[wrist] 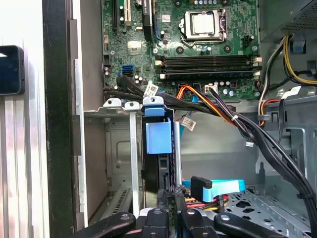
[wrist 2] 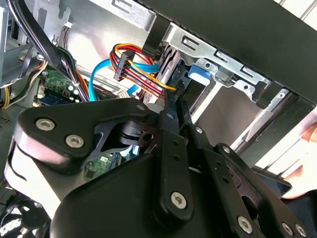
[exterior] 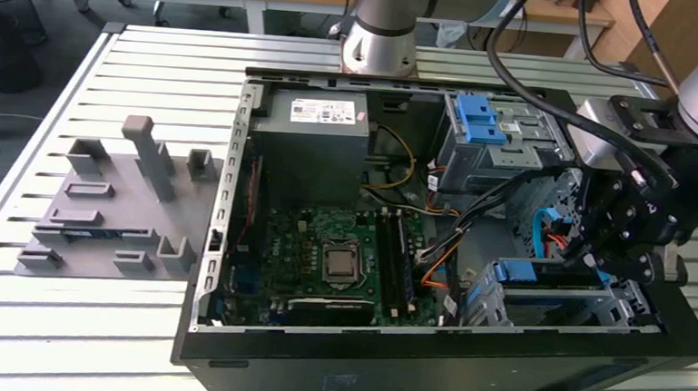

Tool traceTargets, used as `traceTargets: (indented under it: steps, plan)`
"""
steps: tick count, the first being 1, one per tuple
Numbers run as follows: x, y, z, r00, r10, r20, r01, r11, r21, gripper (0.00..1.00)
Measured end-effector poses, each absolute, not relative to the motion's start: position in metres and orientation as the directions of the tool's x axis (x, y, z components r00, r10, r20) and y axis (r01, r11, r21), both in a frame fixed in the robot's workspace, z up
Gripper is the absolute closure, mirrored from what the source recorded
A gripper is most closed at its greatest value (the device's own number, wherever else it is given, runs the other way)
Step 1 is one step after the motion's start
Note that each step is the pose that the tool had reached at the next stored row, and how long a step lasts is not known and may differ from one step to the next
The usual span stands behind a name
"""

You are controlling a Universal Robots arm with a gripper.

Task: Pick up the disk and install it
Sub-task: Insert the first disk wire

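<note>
Hand: the hand (wrist: 168, 206) has its fingers pressed together on the edge of the disk (wrist: 158, 163), low centre of the first wrist view.
Disk position: upright in the drive cage (exterior: 585, 305), lower right of the exterior view; blue rail (wrist: 153, 105) at its end.
Handling: judged rigid, fairly heavy, smooth-sided, shock-sensitive; hold by the edges or rails, not the label face.
Arm pose: wrist over the computer case (exterior: 436, 369) on the desk (exterior: 75, 324), hand reaching into the cage.
</note>
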State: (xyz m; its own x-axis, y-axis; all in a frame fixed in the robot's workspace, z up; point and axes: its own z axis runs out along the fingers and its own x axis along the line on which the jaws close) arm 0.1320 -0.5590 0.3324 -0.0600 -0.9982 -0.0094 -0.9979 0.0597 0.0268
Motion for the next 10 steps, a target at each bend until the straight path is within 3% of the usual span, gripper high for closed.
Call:
traceTargets:
  steps: [10]
  plan:
    - [0.1324, -0.5591, 0.3289, -0.062, -0.998, -0.009, -0.998, 0.062, 0.029, 0.84]
